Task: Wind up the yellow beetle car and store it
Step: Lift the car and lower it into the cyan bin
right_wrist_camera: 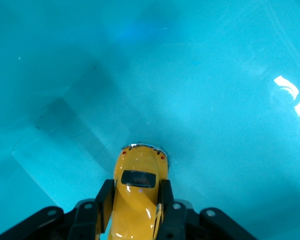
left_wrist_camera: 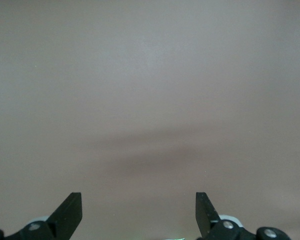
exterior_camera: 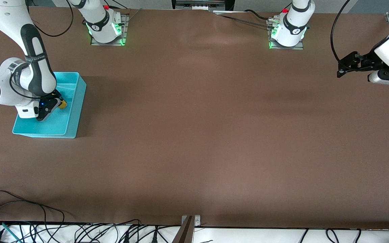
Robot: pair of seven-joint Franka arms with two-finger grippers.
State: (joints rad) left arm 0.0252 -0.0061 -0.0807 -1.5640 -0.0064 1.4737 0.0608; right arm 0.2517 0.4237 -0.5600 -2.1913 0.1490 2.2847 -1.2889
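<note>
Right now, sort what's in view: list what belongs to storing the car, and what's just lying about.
Part of the job:
- yellow beetle car, gripped by the right gripper inside the turquoise bin

Not part of it:
- left gripper, open, waiting over bare table
- cables along the table's nearest edge

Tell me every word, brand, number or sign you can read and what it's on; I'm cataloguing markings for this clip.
Right arm's black forearm band: white lettering, too small to read.
Round marks on the two arm bases: too small to read.
Yellow beetle car, turquoise bin, table: no text visible.
</note>
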